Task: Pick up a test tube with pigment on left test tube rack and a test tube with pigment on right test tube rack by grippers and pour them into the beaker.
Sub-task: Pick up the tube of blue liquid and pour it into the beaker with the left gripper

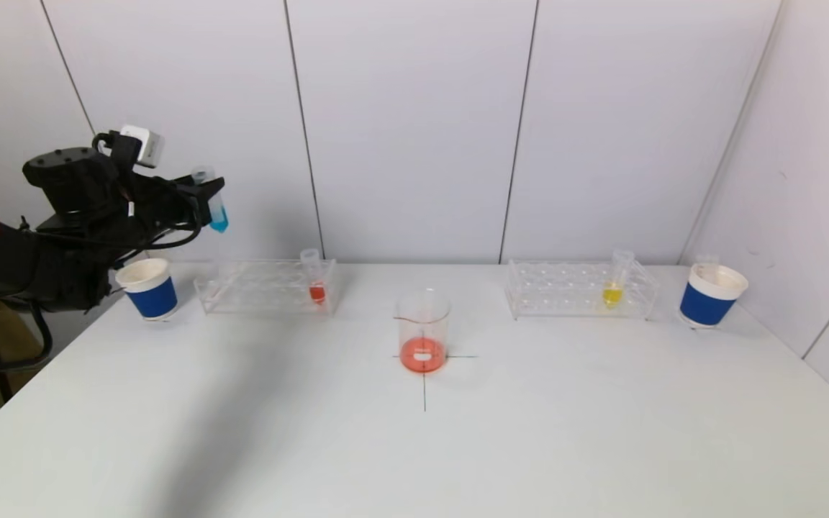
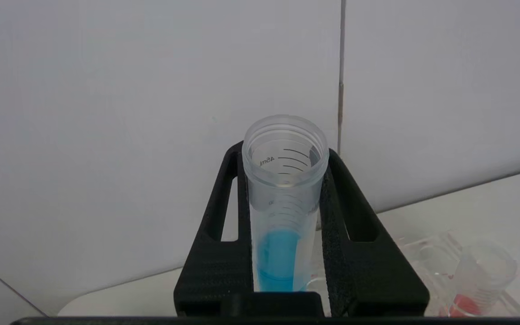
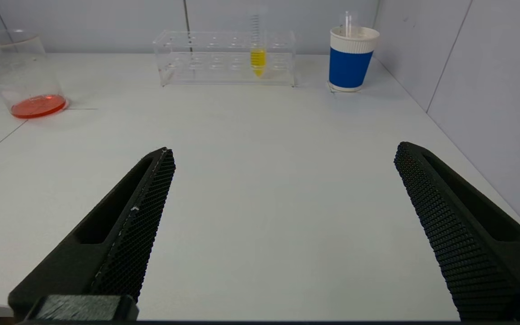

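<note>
Head view: the left hand (image 1: 202, 205) is raised high over the left rack (image 1: 267, 286), clamped on the blue tube (image 1: 214, 199), kept upright against spilling; the beaker (image 1: 422, 330) waits mid-table.
Left wrist view: both fingers (image 2: 224, 234) squeeze the tube's sides.
Right wrist view: the right hand (image 3: 282, 230) is spread wide, empty, above the table (image 3: 260, 189), facing the yellow tube (image 3: 257, 58).

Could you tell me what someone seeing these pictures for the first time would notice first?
Most striking is the left gripper, raised high over the table's far left and shut on an open test tube of blue pigment. Next comes the beaker at the table's centre, standing on a marked cross with orange-red liquid in its bottom. The right gripper hangs open and empty over bare table, facing the right rack's yellow tube.
</note>
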